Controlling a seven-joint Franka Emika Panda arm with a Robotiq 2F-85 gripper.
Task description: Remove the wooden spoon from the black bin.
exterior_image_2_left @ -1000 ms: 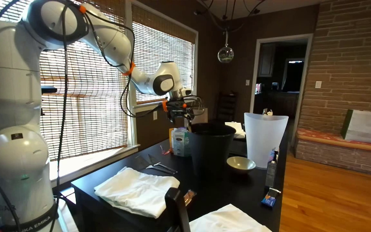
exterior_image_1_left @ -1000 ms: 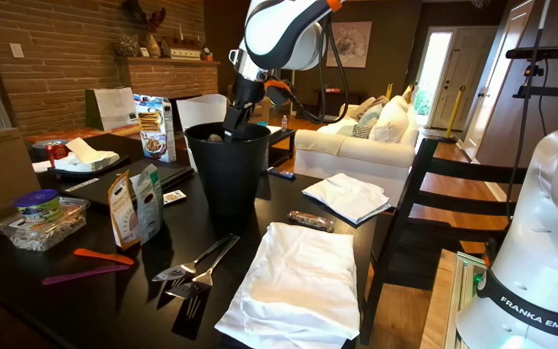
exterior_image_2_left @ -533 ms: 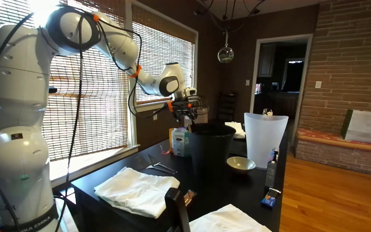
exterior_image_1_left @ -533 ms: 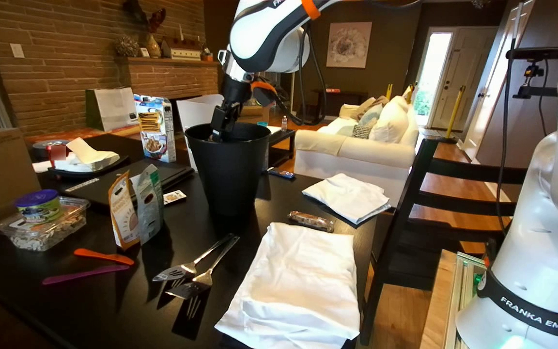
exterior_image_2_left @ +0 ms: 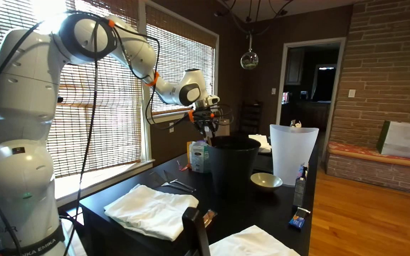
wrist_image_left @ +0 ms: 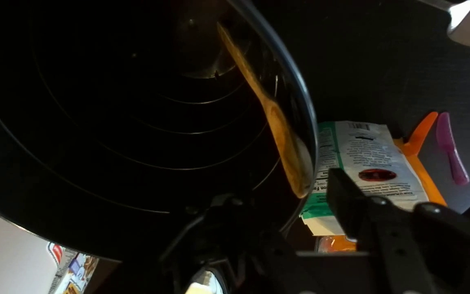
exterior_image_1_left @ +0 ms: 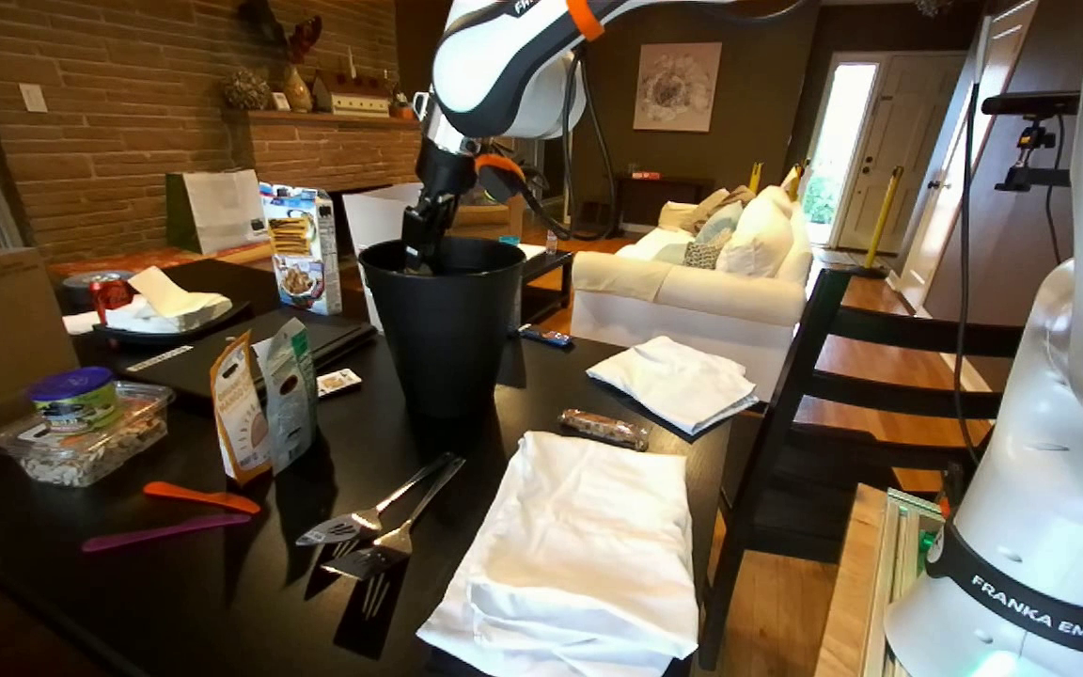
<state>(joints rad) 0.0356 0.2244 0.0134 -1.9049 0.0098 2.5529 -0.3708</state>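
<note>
The black bin (exterior_image_1_left: 447,343) stands upright on the dark table in both exterior views. Inside it, seen in the wrist view, the wooden spoon (wrist_image_left: 282,134) leans against the inner wall with its broad end up at the rim. My gripper (wrist_image_left: 280,185) is over that edge, jaws apart: a finger (wrist_image_left: 343,196) is outside the rim, while the opposite one is dark against the bin's interior. The spoon's end and the rim lie just ahead of the gap between them; contact is not visible. In an exterior view the gripper (exterior_image_1_left: 417,256) covers the spoon's end.
Two snack pouches (exterior_image_1_left: 264,404) stand close beside the bin on the gripper's side. Metal spatulas (exterior_image_1_left: 372,531) and a folded white cloth (exterior_image_1_left: 579,545) lie in front. A bowl (exterior_image_2_left: 266,180) and a tall white bin (exterior_image_2_left: 292,154) stand behind it.
My gripper has shifted across the bin's mouth to the rim where the spoon's end was showing, and it now hides that end. The bin has stayed in place.
</note>
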